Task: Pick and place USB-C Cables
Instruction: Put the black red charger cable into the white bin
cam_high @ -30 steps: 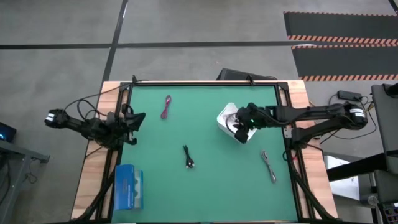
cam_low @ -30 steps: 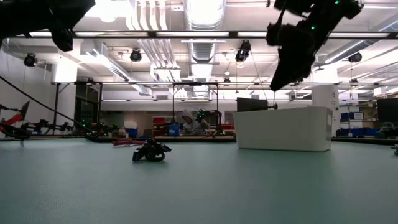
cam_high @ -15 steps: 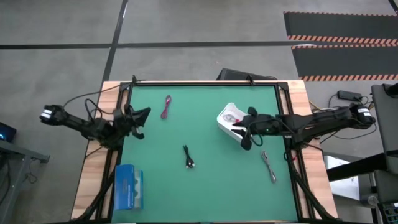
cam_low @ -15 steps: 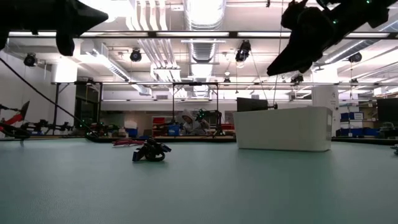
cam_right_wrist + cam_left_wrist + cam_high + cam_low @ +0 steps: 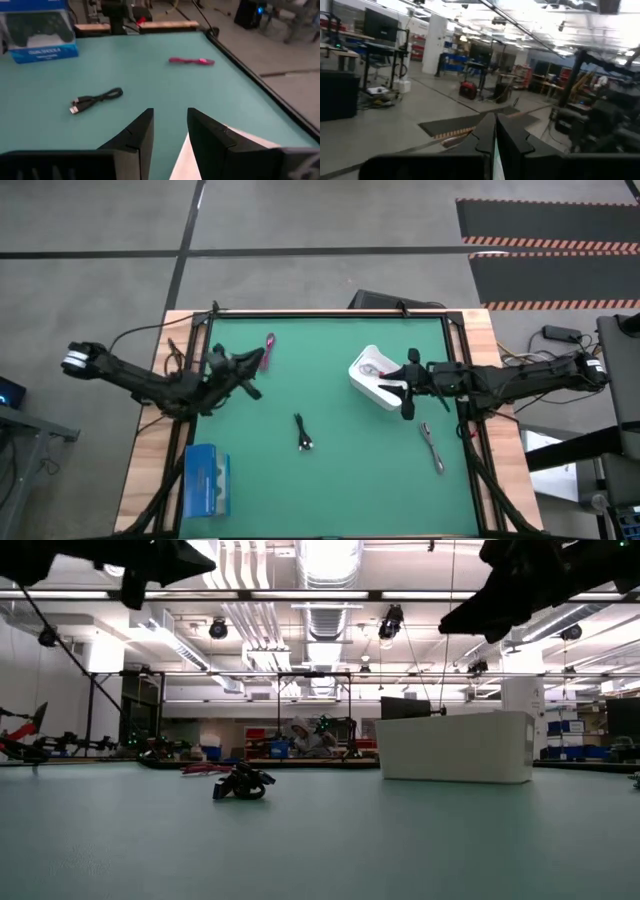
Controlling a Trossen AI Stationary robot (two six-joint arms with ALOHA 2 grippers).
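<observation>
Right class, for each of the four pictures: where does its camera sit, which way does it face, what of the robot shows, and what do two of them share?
High view: overhead, facing down; both arms, left gripper, right gripper.
Low view: at tabletop height, facing the room; arms overhead, white bin.
Left wrist view: on the left arm, facing the room; fingers nearly together.
Right wrist view: on the right arm, facing across the table; fingers apart.
Shared: black cable, high and right wrist views.

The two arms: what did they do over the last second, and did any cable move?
The right hand rose over the white bin, open and empty. The left hand, shut, reached out over the mat toward the magenta cable. The black cable, grey cable, blue box and bin stayed put.
</observation>
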